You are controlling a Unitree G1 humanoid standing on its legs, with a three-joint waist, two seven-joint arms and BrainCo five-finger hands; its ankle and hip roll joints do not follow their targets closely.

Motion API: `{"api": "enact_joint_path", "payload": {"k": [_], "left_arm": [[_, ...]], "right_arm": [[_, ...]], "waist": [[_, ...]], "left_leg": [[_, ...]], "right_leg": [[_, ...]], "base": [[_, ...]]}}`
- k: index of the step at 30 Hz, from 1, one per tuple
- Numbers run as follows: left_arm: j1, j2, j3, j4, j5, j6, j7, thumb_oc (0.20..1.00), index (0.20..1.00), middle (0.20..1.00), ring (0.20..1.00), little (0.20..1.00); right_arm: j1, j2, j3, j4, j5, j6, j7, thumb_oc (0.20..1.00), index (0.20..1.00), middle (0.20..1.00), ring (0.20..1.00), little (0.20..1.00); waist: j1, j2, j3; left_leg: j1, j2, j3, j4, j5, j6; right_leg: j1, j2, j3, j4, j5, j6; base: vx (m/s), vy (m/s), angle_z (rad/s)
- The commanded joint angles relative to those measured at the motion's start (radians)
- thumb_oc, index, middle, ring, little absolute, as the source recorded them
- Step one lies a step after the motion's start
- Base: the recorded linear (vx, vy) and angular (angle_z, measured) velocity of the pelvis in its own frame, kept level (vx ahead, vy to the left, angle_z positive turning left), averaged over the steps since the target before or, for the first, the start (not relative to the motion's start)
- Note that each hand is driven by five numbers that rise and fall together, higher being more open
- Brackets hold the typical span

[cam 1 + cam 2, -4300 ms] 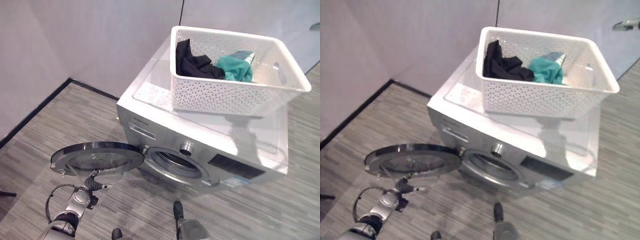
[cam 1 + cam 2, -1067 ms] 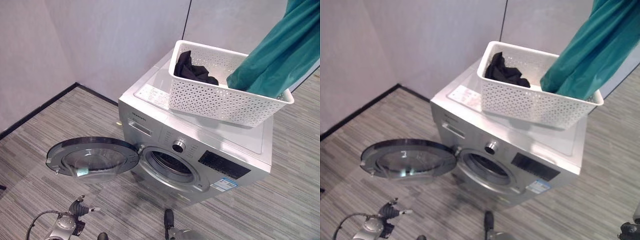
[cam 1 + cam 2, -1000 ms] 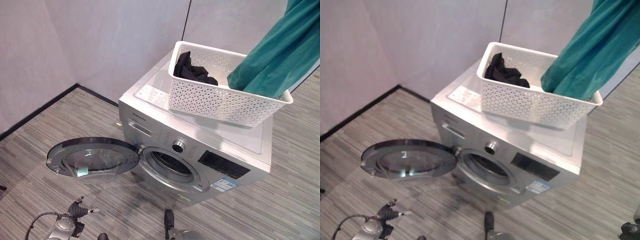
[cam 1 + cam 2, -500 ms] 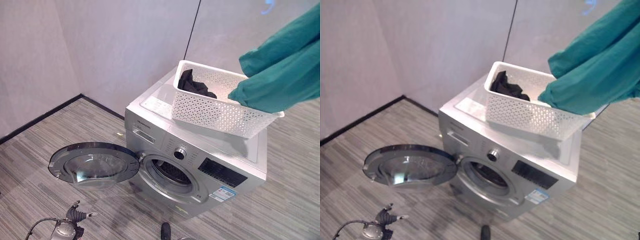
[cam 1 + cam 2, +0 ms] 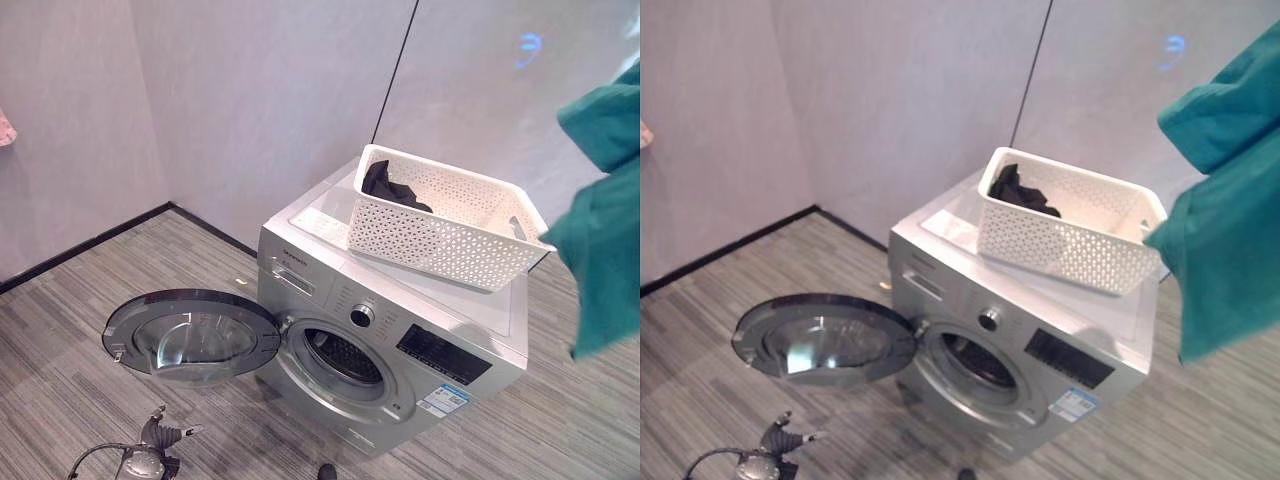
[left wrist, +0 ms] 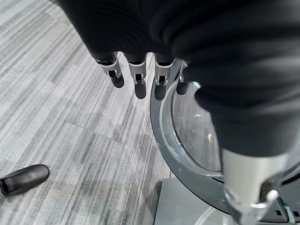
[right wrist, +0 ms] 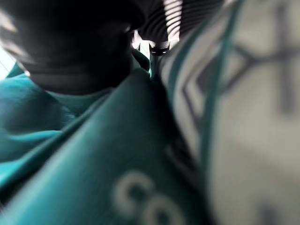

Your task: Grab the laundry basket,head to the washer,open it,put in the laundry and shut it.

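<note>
Grey plank floor (image 5: 70, 330), pale walls, washer (image 5: 400, 320) in the corner with its door open.

White perforated laundry basket (image 5: 440, 235) sits on the washer top, a black garment (image 5: 390, 183) bunched at its far-left end. Round glass door (image 5: 190, 335) swung out flat to the washer's left, drum opening (image 5: 345, 355) dark and exposed. Teal garment (image 5: 1225, 220) hangs in the air at the right, clear of the basket, above the floor beside the washer. Right hand (image 7: 79, 47): dark cover pressed into the teal cloth in its wrist view, fingers buried, gripping it. Left hand (image 6: 136, 77): low over the floor near the door rim, fingers straight and relaxed, holding nothing.
</note>
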Motion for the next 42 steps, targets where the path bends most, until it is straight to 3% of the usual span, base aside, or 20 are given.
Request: {"api": "enact_joint_path", "payload": {"k": [1,7,11,12,13,14,15,19,22,23,24,25,27,29,31,34,35,38,40,42], "left_arm": [[-0.069,0.047,-0.027,0.038,-0.013,-0.054,0.037,1.000,1.000,1.000,1.000,1.000],[-0.087,0.048,-0.017,0.008,-0.009,-0.061,0.046,1.000,1.000,1.000,1.000,1.000],[-0.106,0.035,-0.009,-0.067,0.007,-0.069,0.058,1.000,1.000,1.000,1.000,1.000],[-0.113,0.031,0.001,-0.133,0.021,-0.074,0.065,1.000,1.000,1.000,1.000,1.000],[-0.107,0.037,0.003,-0.137,0.022,-0.072,0.065,1.000,1.000,1.000,1.000,1.000],[-0.109,0.030,0.007,-0.174,0.028,-0.079,0.069,1.000,1.000,1.000,1.000,1.000],[-0.099,0.022,0.023,-0.229,0.050,-0.080,0.077,1.000,1.000,1.000,1.000,1.000],[-0.084,0.059,0.035,-0.335,0.074,-0.084,0.083,1.000,1.000,1.000,1.000,1.000],[-0.077,0.078,0.037,-0.457,0.091,-0.103,0.070,1.000,1.000,1.000,1.000,1.000],[-0.074,0.083,0.038,-0.461,0.092,-0.101,0.069,1.000,1.000,1.000,1.000,1.000],[-0.098,0.099,0.039,-0.534,0.086,-0.113,0.071,1.000,1.000,1.000,1.000,1.000],[-0.099,0.102,0.039,-0.535,0.086,-0.112,0.071,1.000,1.000,1.000,1.000,1.000],[-0.133,0.115,0.032,-0.562,0.102,-0.115,0.067,1.000,1.000,1.000,1.000,1.000],[-0.144,0.122,0.030,-0.575,0.116,-0.114,0.061,1.000,1.000,1.000,1.000,1.000],[-0.148,0.124,0.034,-0.582,0.111,-0.111,0.068,1.000,1.000,1.000,1.000,1.000],[-0.165,0.146,0.045,-0.606,0.102,-0.108,0.076,1.000,1.000,1.000,1.000,1.000],[-0.164,0.145,0.046,-0.607,0.102,-0.108,0.075,1.000,1.000,1.000,1.000,1.000],[-0.171,0.145,0.052,-0.607,0.080,-0.098,0.041,1.000,1.000,1.000,1.000,1.000],[-0.172,0.140,0.053,-0.608,0.067,-0.100,0.029,1.000,1.000,1.000,1.000,1.000],[-0.172,0.141,0.063,-0.630,0.053,-0.106,0.018,1.000,1.000,1.000,1.000,1.000]], "right_arm": [[-0.226,-0.050,0.112,0.059,0.018,-0.027,-0.002,0.200,0.200,0.200,0.200,0.200],[-0.121,-0.104,0.036,-0.107,0.015,-0.051,0.010,0.200,0.200,0.200,0.200,0.200],[0.125,-0.171,-0.169,-0.317,-0.023,-0.062,0.000,0.200,0.200,0.200,0.200,0.200],[0.329,-0.190,-0.345,-0.423,-0.043,-0.063,-0.005,0.200,0.200,0.200,0.200,0.200],[0.373,-0.190,-0.388,-0.435,-0.048,-0.060,-0.007,0.200,0.200,0.200,0.200,0.200],[0.439,-0.193,-0.439,-0.478,-0.064,-0.062,-0.009,0.200,0.200,0.200,0.200,0.200],[0.627,-0.181,-0.603,-0.562,-0.098,-0.065,-0.016,0.200,0.200,0.200,0.200,0.200],[1.017,-0.107,-0.956,-0.699,-0.133,-0.062,-0.002,0.200,0.200,0.200,0.200,0.200],[1.172,-0.053,-1.072,-0.771,-0.171,-0.051,0.014,0.200,0.200,0.200,0.200,0.200],[1.192,-0.050,-1.092,-0.779,-0.174,-0.049,0.015,0.200,0.200,0.200,0.200,0.200],[1.274,0.006,-1.154,-0.833,-0.174,-0.042,0.024,0.200,0.200,0.200,0.200,0.200],[1.284,0.008,-1.166,-0.838,-0.174,-0.041,0.024,0.200,0.200,0.200,0.200,0.200],[1.351,0.054,-1.208,-0.873,-0.172,-0.036,0.039,0.200,0.200,0.200,0.200,0.200],[1.414,0.091,-1.247,-0.909,-0.185,-0.029,0.056,0.200,0.200,0.200,0.200,0.200],[1.414,0.106,-1.242,-0.926,-0.188,-0.030,0.057,0.200,0.200,0.200,0.200,0.200],[1.397,0.138,-1.193,-0.983,-0.183,-0.046,0.087,0.200,0.200,0.200,0.200,0.200],[1.395,0.138,-1.191,-0.983,-0.183,-0.045,0.088,0.200,0.200,0.200,0.200,0.200],[1.405,0.182,-1.162,-1.016,-0.158,-0.062,0.134,0.200,0.200,0.200,0.200,0.200],[1.414,0.197,-1.159,-1.035,-0.159,-0.069,0.150,0.200,0.200,0.200,0.200,0.200],[1.386,0.212,-1.136,-1.031,-0.153,-0.068,0.153,0.200,0.200,0.200,0.200,0.200]], "waist": [[0.014,-0.040,0.030],[0.000,-0.039,0.046],[-0.003,-0.021,0.071],[-0.008,-0.005,0.085],[-0.010,-0.011,0.084],[-0.011,0.002,0.092],[-0.018,0.019,0.102],[-0.021,-0.003,0.121],[-0.025,-0.005,0.160],[-0.022,-0.013,0.162],[-0.026,-0.024,0.209],[-0.024,-0.033,0.209],[-0.022,-0.045,0.226],[-0.016,-0.057,0.231],[-0.012,-0.057,0.248],[0.008,-0.020,0.290],[0.006,-0.018,0.293],[0.023,0.001,0.269],[0.042,-0.008,0.242],[0.073,-0.024,0.214]], "left_leg": [[0.124,0.054,-0.011,0.109,0.210,-0.004],[0.128,0.059,-0.009,0.153,0.170,0.003],[0.121,0.057,-0.011,0.202,0.125,0.019],[0.118,0.051,-0.010,0.217,0.084,0.030],[0.119,0.051,-0.009,0.221,0.080,0.031],[0.120,0.045,-0.005,0.219,0.052,0.036],[0.125,0.029,0.010,0.224,-0.005,0.046],[0.145,-0.016,0.049,0.242,-0.111,0.067],[0.144,-0.059,0.077,0.275,-0.226,0.092],[0.144,-0.064,0.078,0.283,-0.234,0.097],[0.126,-0.149,0.070,0.313,-0.348,0.143],[0.121,-0.156,0.070,0.316,-0.344,0.146],[0.085,-0.245,0.053,0.324,-0.380,0.187],[0.069,-0.292,0.055,0.329,-0.392,0.217],[0.065,-0.304,0.063,0.332,-0.387,0.230],[0.043,-0.318,0.116,0.311,-0.341,0.269],[0.047,-0.315,0.114,0.310,-0.341,0.267],[0.018,-0.325,0.129,0.252,-0.281,0.297],[0.018,-0.337,0.140,0.230,-0.273,0.285],[-0.004,-0.336,0.169,0.239,-0.264,0.271]], "right_leg": [[0.102,-0.130,0.053,0.035,-0.187,0.121],[0.100,-0.125,0.077,0.049,-0.188,0.118],[0.101,-0.130,0.091,0.060,-0.187,0.116],[0.102,-0.141,0.096,0.063,-0.182,0.120],[0.104,-0.140,0.097,0.063,-0.182,0.121],[0.101,-0.149,0.098,0.064,-0.179,0.124],[0.095,-0.168,0.102,0.069,-0.168,0.133],[0.067,-0.217,0.120,0.082,-0.136,0.160],[0.042,-0.281,0.129,0.105,-0.100,0.189],[0.044,-0.287,0.132,0.105,-0.099,0.193],[0.009,-0.358,0.175,0.095,-0.014,0.223],[0.005,-0.365,0.178,0.093,-0.007,0.223],[-0.034,-0.422,0.205,0.066,0.035,0.223],[-0.064,-0.453,0.191,0.065,0.062,0.219],[-0.094,-0.459,0.172,0.090,0.089,0.212],[-0.100,-0.430,0.011,0.263,-0.009,0.160],[-0.101,-0.428,0.010,0.275,-0.019,0.159],[-0.040,-0.311,0.003,0.491,-0.186,0.122],[0.031,-0.278,-0.008,0.423,-0.236,0.110],[0.102,-0.275,-0.027,0.314,-0.237,0.116]], "base": [[0.00,0.000,0.00],[-0.02,0.006,-0.10],[-0.05,0.047,-0.15],[-0.06,0.080,-0.14],[-0.08,0.117,-0.04],[-0.10,0.172,0.00],[-0.14,0.247,0.03],[-0.10,0.193,-0.10],[-0.13,0.238,-0.15],[-0.25,0.456,-0.16],[-0.21,0.356,-0.17],[-0.28,0.442,-0.27],[-0.19,0.332,-0.22],[-0.18,0.342,-0.14],[-0.18,0.219,-0.15],[-0.25,0.240,-0.23],[-0.24,0.225,-0.59],[-0.19,0.121,-0.63],[-0.07,-0.016,-0.18],[-0.10,-0.154,-0.42]]}}
